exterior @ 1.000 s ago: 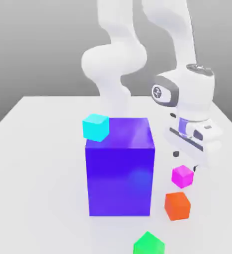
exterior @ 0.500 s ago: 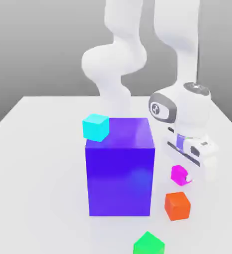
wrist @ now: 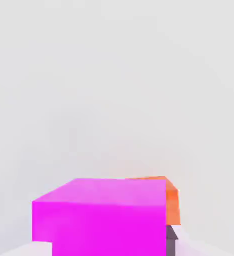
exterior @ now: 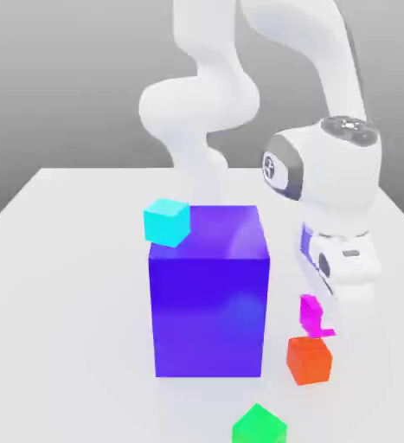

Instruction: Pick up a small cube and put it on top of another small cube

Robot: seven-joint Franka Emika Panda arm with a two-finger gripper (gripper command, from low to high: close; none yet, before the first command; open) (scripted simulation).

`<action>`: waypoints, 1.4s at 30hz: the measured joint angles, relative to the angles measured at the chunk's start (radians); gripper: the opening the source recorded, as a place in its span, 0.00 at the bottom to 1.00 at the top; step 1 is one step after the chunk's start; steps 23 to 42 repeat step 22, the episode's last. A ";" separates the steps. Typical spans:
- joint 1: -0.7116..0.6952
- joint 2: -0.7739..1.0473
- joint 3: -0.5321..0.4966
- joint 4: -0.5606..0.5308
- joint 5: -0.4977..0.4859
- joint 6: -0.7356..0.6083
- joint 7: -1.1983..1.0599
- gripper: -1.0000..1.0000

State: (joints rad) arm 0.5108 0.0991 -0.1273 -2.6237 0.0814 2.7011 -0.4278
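My gripper (exterior: 320, 322) is closed tight on the small magenta cube (exterior: 310, 311). In the exterior view the cube hangs between my fingers, just above the orange cube (exterior: 309, 360) and slightly toward the exterior view's right of its centre; I cannot tell whether the two touch. The pair sits toward the near right part of the white table (exterior: 67, 285), just beside the big blue-violet cube (exterior: 208, 294).

The exterior view also gives what the hand view lacks: the cyan cube (exterior: 167, 221) at the big cube's top front left corner, and the green cube (exterior: 259, 426) at the table's near edge.

The hand view gives the close-up instead: the small magenta cube (wrist: 101, 217) is large in front of the camera, with a strip of the orange cube (wrist: 171, 200) peeking out from behind one side, and a dark piece of one finger (wrist: 171, 241) against the magenta face. Beyond that, plain table surface (wrist: 113, 75).
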 joint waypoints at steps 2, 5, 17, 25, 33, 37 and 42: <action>-0.029 0.031 -0.032 0.072 0.004 -0.041 0.037 0.00; -0.072 0.074 -0.087 0.179 0.009 -0.101 0.093 0.00; -0.138 0.258 -0.079 0.268 0.087 -0.004 0.081 1.00; -0.121 0.163 -0.105 0.263 0.037 -0.086 0.117 1.00; -0.121 0.163 -0.105 0.263 0.037 -0.086 0.117 1.00; -0.121 0.163 -0.105 0.263 0.037 -0.086 0.117 1.00; -0.121 0.163 -0.105 0.263 0.037 -0.086 0.117 1.00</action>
